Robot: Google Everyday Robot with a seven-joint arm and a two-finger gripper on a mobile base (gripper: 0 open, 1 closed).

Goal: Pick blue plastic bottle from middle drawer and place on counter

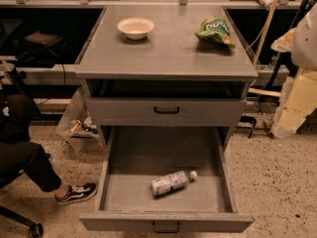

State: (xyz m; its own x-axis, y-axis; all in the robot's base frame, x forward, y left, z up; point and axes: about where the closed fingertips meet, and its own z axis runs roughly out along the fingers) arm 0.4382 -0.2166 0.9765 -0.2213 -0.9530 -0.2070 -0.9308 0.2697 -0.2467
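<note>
Grey counter (163,53); speckled flr (277,182); jaws in frame

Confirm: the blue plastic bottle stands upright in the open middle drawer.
Not upright: the camera view shows the blue plastic bottle lying on its side in the open middle drawer. The gripper is partly in view.
</note>
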